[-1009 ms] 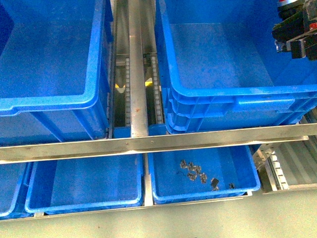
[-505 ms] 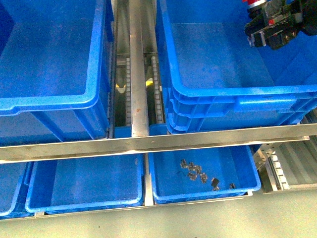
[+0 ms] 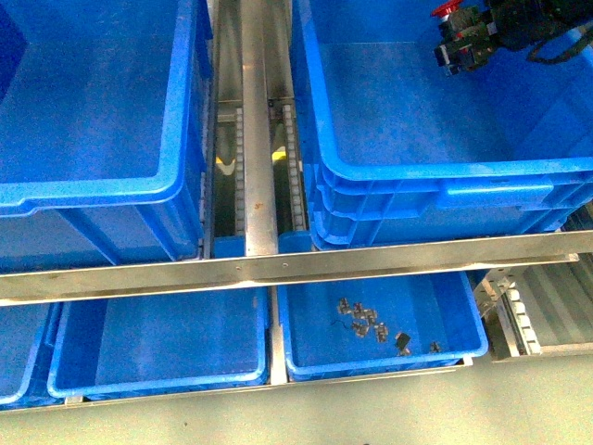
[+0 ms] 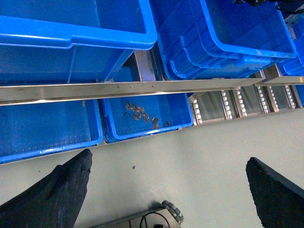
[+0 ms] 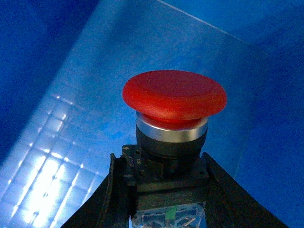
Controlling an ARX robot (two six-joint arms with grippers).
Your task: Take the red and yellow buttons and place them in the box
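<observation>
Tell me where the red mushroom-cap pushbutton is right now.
Front view, upper right: the red pushbutton is clamped in the right gripper over the large blue plastic crate.

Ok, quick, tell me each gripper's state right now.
Left gripper: open, holding nothing.
Right gripper: shut on the red button, over the box.

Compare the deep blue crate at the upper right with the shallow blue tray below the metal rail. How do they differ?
The crate has tall walls; the tray is low and shallow. The crate's visible floor shows no loose parts, while the tray holds a few small dark parts. The crate sits on the upper level behind the metal rail; the tray sits lower, in front. Both are bright blue plastic with a thick rim.
</observation>
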